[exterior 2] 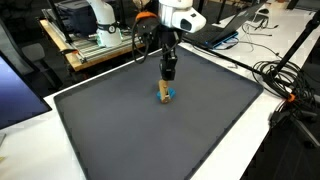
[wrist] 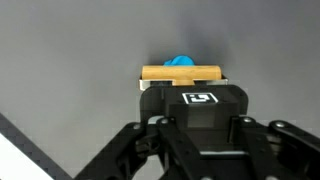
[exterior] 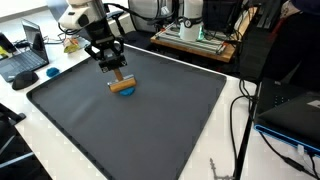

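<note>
Well off to the left in an exterior view, a laptop (exterior: 25,62) sits on the white tabletop (exterior: 218,135), its near corner cut off by the frame edge. Moving right, my gripper (exterior: 119,78) hangs low over the far part of the dark mat (exterior: 150,130), pinching a small wooden roller (exterior: 121,83) between its fingers. Directly beneath the roller a blue object (exterior: 125,92) rests on the mat. So little of it shows that I cannot say what it is, nor whether roller and blue object touch.

In the wrist view the wooden roller (wrist: 181,73) lies as a bar across the front of my gripper. My fingertips are hidden behind the gripper's own black body, and only a rounded bit of the blue object (wrist: 181,61) peeks over the roller.

Further right in the exterior view, dark cables (exterior: 238,120) trail across the tabletop beside the mat, running out of frame at the bottom.
</note>
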You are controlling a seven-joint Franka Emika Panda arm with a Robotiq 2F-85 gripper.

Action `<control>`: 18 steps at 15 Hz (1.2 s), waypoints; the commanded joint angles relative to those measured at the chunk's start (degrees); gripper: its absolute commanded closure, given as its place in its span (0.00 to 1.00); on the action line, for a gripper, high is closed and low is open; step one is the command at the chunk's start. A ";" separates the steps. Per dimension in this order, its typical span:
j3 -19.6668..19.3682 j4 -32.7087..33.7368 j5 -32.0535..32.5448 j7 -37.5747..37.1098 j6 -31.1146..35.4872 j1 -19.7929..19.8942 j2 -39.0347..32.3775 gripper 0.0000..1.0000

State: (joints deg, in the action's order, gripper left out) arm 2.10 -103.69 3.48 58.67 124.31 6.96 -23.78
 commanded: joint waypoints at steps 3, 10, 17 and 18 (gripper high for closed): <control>-1.37 -3.75 3.59 -0.36 -0.59 -0.41 -0.99 0.78; -1.72 -4.05 5.20 -0.92 -0.50 -0.79 -0.95 0.78; -0.41 -4.14 4.14 0.31 -0.02 -0.62 -0.28 0.78; -0.19 -4.16 4.03 0.53 0.18 -0.74 -0.16 0.78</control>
State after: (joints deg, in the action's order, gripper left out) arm 1.99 -104.76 6.54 58.79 123.99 6.81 -23.35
